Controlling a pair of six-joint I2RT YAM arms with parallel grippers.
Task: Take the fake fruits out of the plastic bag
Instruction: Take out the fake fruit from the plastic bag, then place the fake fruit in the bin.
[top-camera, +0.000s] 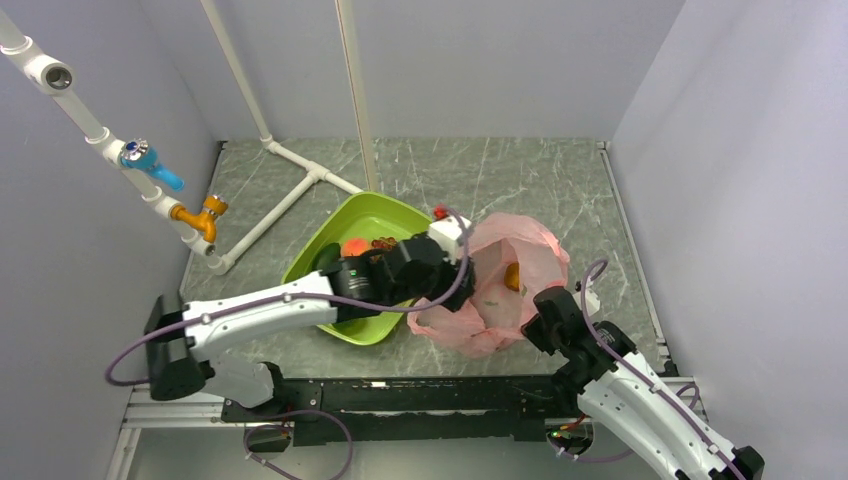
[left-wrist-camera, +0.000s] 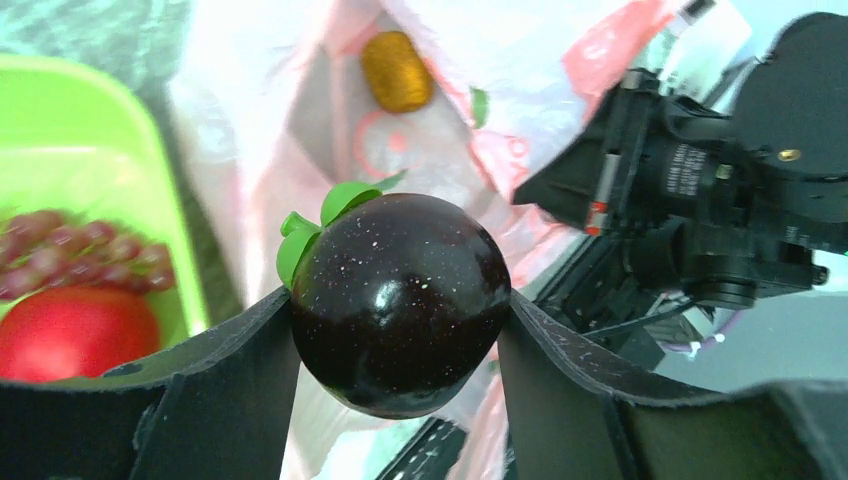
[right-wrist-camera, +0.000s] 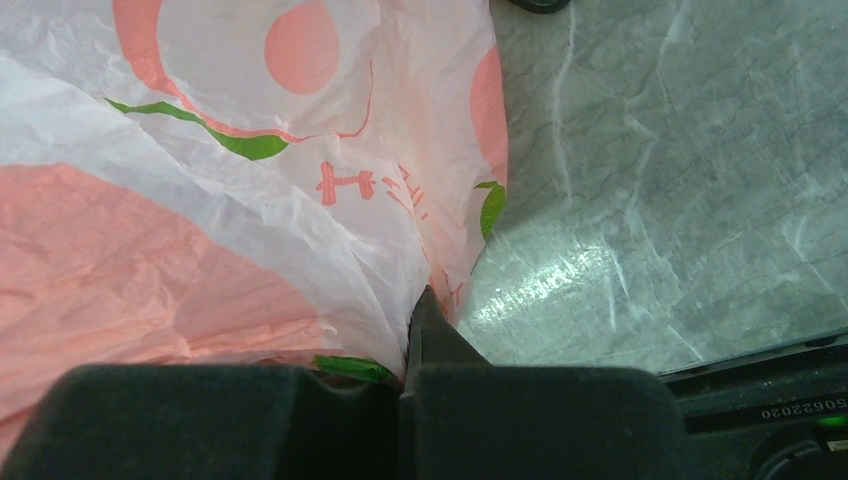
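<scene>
The pink plastic bag (top-camera: 505, 285) lies crumpled right of the lime-green tray (top-camera: 390, 213), its mouth open upward. My left gripper (left-wrist-camera: 400, 335) is shut on a glossy dark round fruit (left-wrist-camera: 400, 300) with green leaves, held above the bag's mouth; in the top view the left gripper (top-camera: 455, 280) sits at the bag's left edge. A golden-brown fruit (left-wrist-camera: 396, 70) lies inside the bag and shows in the top view (top-camera: 512, 275). My right gripper (right-wrist-camera: 420, 325) is shut on the bag's thin edge (right-wrist-camera: 300, 200) at its near right side.
In the tray lie a red apple (left-wrist-camera: 75, 330) and a red grape bunch (left-wrist-camera: 80, 250). White pipes (top-camera: 290, 195) cross the back left of the table. Grey walls close in both sides.
</scene>
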